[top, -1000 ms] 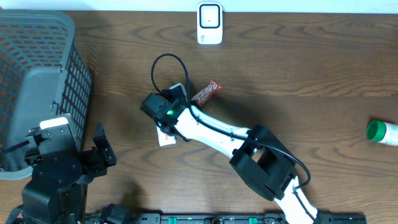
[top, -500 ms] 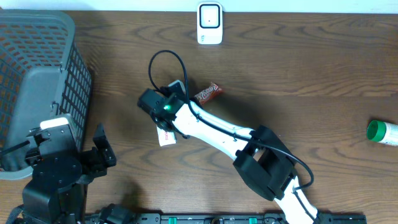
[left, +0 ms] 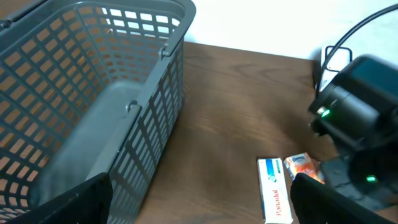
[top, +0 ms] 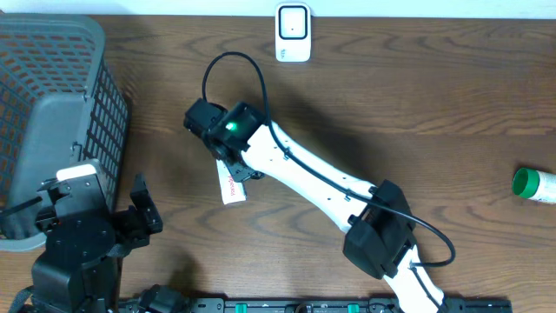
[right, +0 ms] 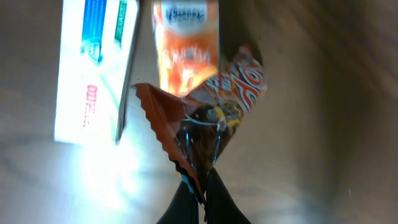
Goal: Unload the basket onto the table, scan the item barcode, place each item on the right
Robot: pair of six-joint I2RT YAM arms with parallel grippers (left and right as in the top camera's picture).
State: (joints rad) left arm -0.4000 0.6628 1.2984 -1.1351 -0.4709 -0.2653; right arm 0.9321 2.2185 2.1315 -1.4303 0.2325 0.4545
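The right gripper point(right: 202, 186) is pinching a crinkled snack wrapper point(right: 211, 118) by its edge, beside a white box point(right: 93, 68) and an orange packet point(right: 185, 46). The left gripper point(left: 199, 205) is sitting with its fingers spread wide, next to the basket point(left: 93, 93).

Grey basket point(left: 93, 93) left, white box point(left: 275, 190) beside orange packet point(left: 303, 167).

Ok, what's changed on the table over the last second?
The right arm lifted, the right end effector shut on the snack wrapper, which no longer shows from above. The white box, basket, scanner, green-capped bottle and open left end effector stayed put.
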